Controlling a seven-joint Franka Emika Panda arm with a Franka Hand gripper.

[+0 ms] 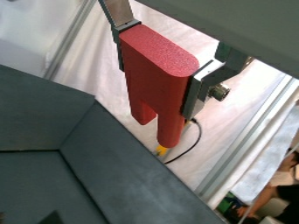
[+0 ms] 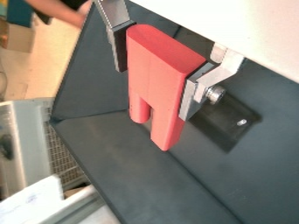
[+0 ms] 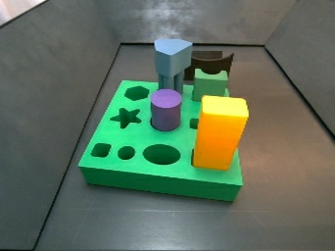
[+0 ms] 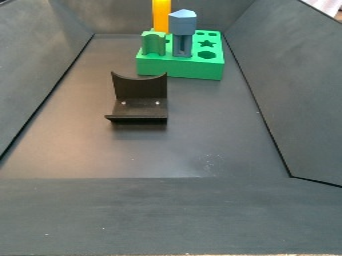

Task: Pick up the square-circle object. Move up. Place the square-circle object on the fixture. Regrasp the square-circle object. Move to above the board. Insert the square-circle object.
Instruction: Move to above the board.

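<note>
In both wrist views my gripper [image 1: 160, 66] [image 2: 158, 66] is shut on the red square-circle object [image 1: 156, 87] [image 2: 156, 96]. The silver fingers [image 1: 121, 37] clamp its rounded upper end, and its two prongs hang free below the fingers, well above the dark floor. The gripper and the red piece do not appear in either side view. The dark fixture [image 4: 138, 97] [image 3: 210, 67] stands on the floor with nothing on it. The bright green board [image 3: 157, 157] [image 4: 198, 66] lies beyond it, with star, hexagon and round holes.
On the board stand a yellow block [image 3: 220, 132] [image 4: 160, 14], a purple cylinder [image 3: 165, 109] and a grey-blue prism [image 3: 171, 61] [image 4: 185, 28]. Dark sloping walls [image 4: 47, 90] enclose the floor. A yellow-tipped cable [image 1: 173, 144] hangs behind the gripper.
</note>
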